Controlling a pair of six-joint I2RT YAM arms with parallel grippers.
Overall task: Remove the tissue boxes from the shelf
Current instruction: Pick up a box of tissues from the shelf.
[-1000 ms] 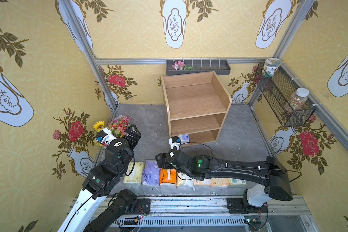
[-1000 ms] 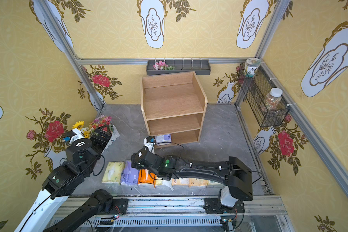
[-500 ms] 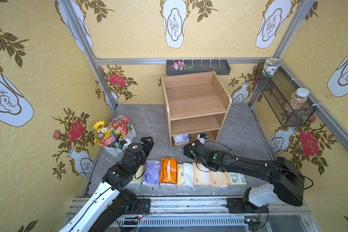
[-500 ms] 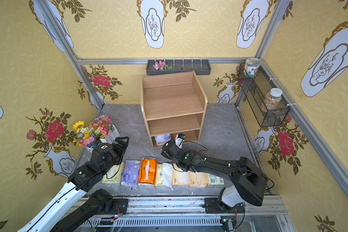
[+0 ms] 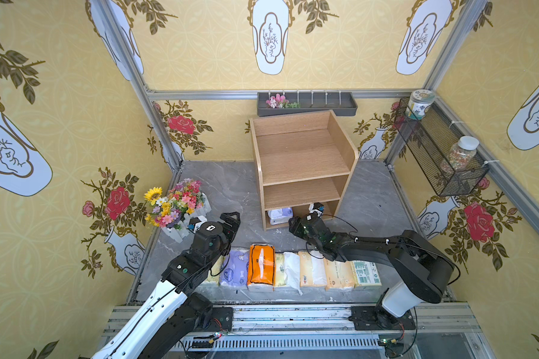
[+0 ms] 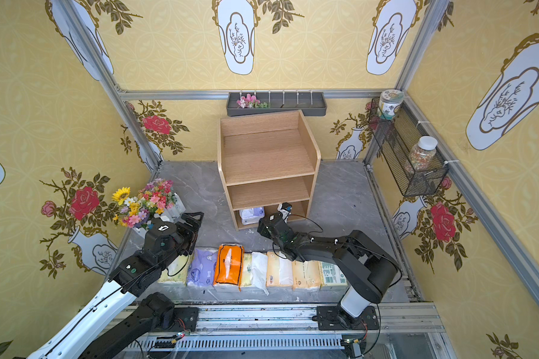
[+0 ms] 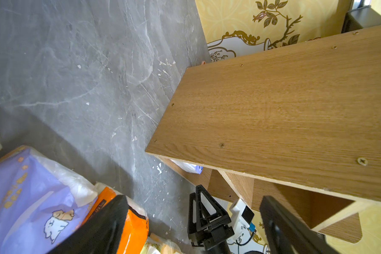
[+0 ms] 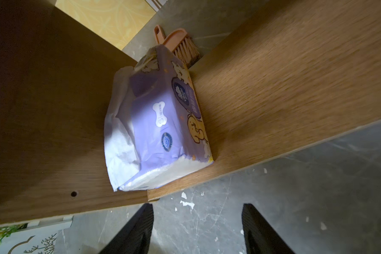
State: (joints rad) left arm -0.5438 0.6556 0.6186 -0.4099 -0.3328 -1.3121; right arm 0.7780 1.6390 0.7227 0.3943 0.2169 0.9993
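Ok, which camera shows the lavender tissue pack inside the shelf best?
The right wrist view: the lavender pack sits close and whole. Both top views show it small in the bottom tier; the left wrist view only a sliver.

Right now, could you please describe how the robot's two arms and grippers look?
The left arm and right arm are black jointed links, each with one white tubular segment, thin black cables and small green dots. The left gripper and right gripper have flat black fingers.
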